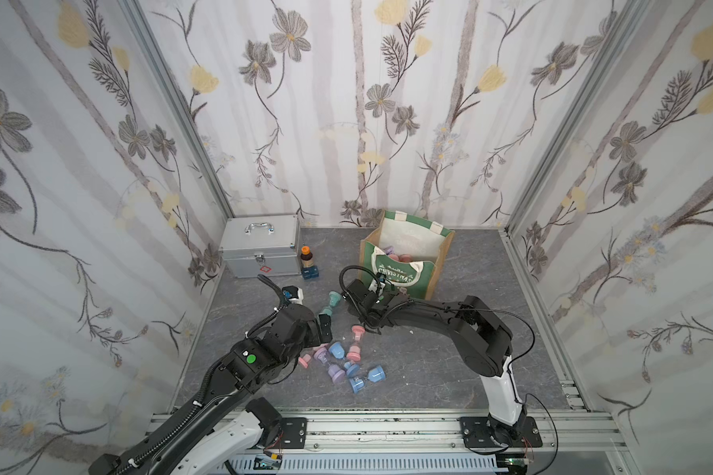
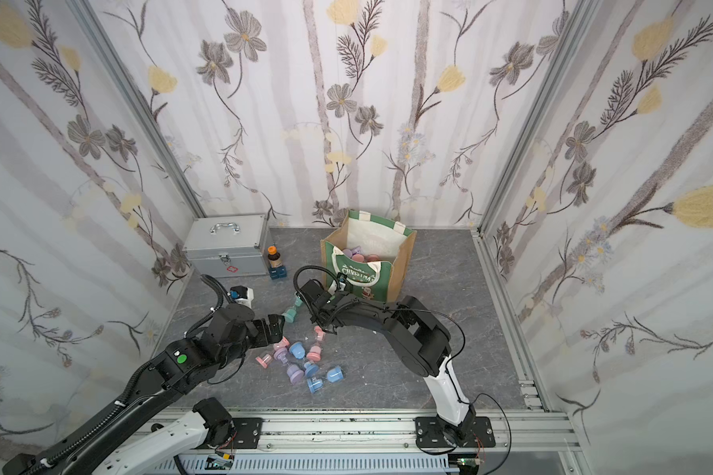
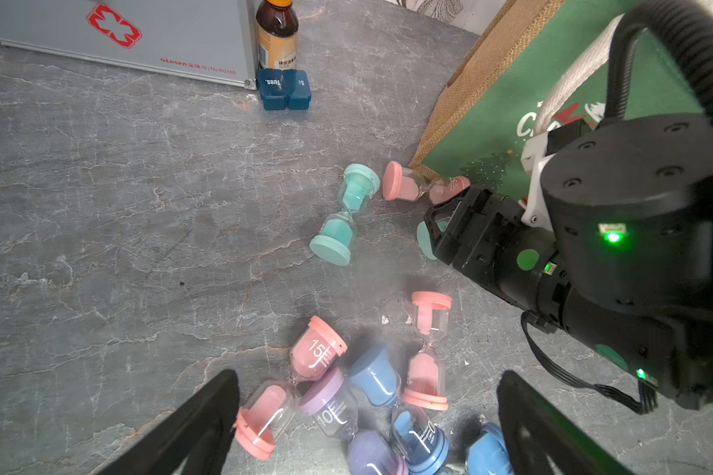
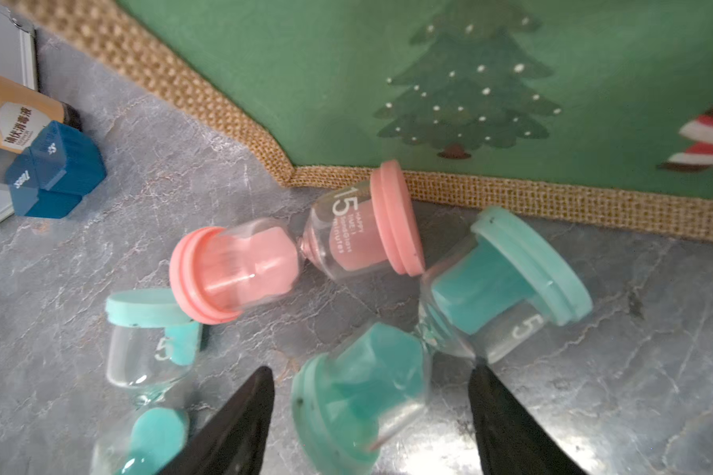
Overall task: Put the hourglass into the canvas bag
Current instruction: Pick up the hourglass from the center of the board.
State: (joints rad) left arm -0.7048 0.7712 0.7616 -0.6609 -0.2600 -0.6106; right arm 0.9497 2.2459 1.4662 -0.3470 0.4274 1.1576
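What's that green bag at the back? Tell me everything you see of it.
The bag is a boxy fabric tote: green front with white CHRISTMAS lettering, a tree and a Santa, tan woven sides, cream lining, white handles. It stands upright and open at the table's back, pink and purple hourglasses inside. A pink hourglass lies at its foot, seemingly touching.
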